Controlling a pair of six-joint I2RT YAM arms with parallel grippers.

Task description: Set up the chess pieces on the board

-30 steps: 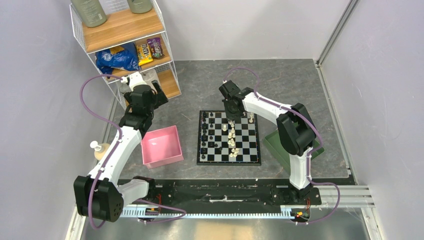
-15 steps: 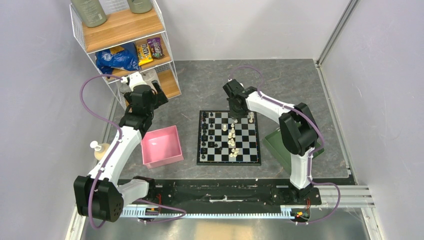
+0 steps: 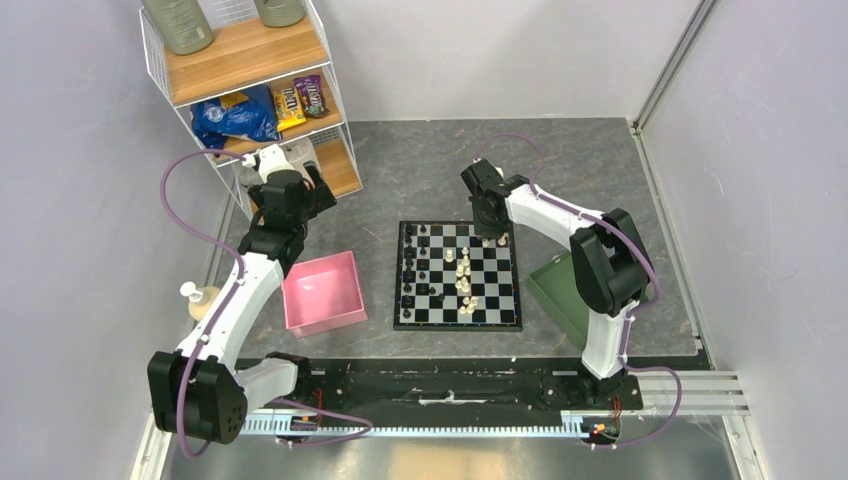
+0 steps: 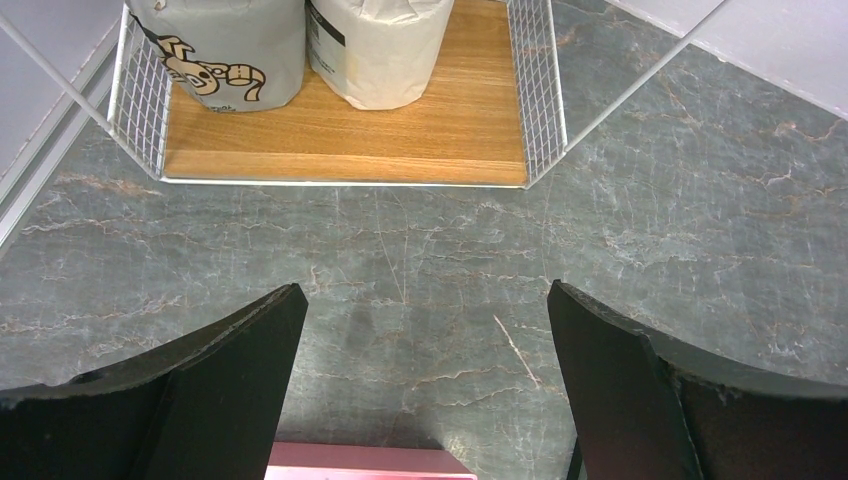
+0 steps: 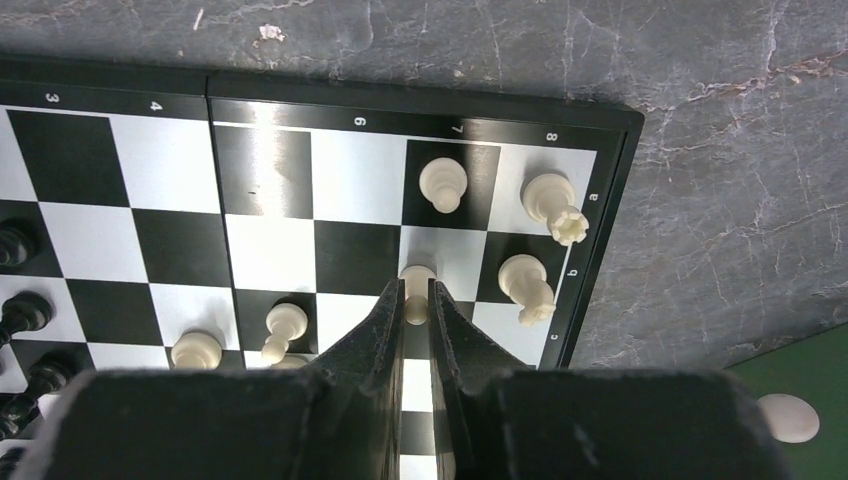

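Right gripper (image 5: 417, 300) clenches a pawn (image 5: 417, 283) over the board (image 5: 350, 178) corner, seemingly to seat it; left gripper (image 4: 425, 330) hangs open.

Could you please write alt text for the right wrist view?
The right gripper pinches a white pawn near a corner of the board. Other white pieces stand around it; black pieces line the left edge.

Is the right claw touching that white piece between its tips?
Touching. The right wrist view shows the right gripper closed against both sides of the white pawn, with no gap visible.
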